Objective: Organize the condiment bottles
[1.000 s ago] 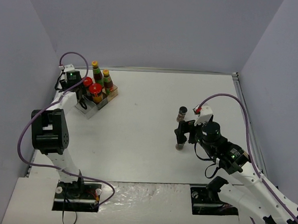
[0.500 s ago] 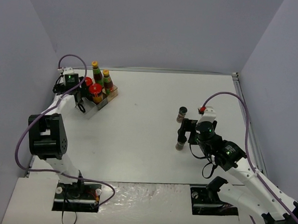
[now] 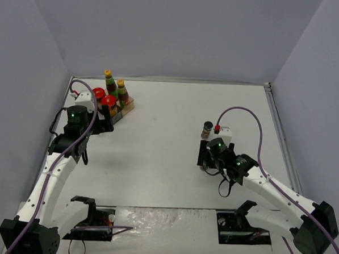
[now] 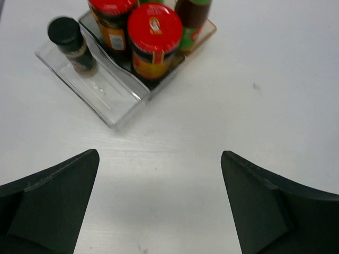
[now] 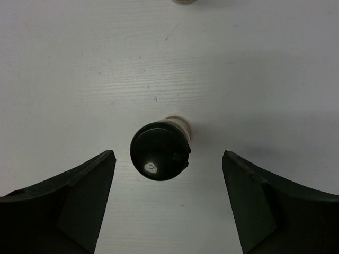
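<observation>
A clear stepped rack holds a black-capped spice jar on its low step, two red-lidded jars behind it and yellow-capped sauce bottles at the back. My left gripper stands open over bare table just in front of the rack, holding nothing. My right gripper is open, straddling a second upright spice jar with a gap on each side. A third spice jar stands just beyond it.
The rack sits at the table's far left corner, near the left wall. The white table stretches between the two arms. A raised edge strip runs along the right side.
My left gripper has opened and drawn back from the rack toward the near side. My right gripper has come down around the standing spice jar and its jaws have narrowed.
</observation>
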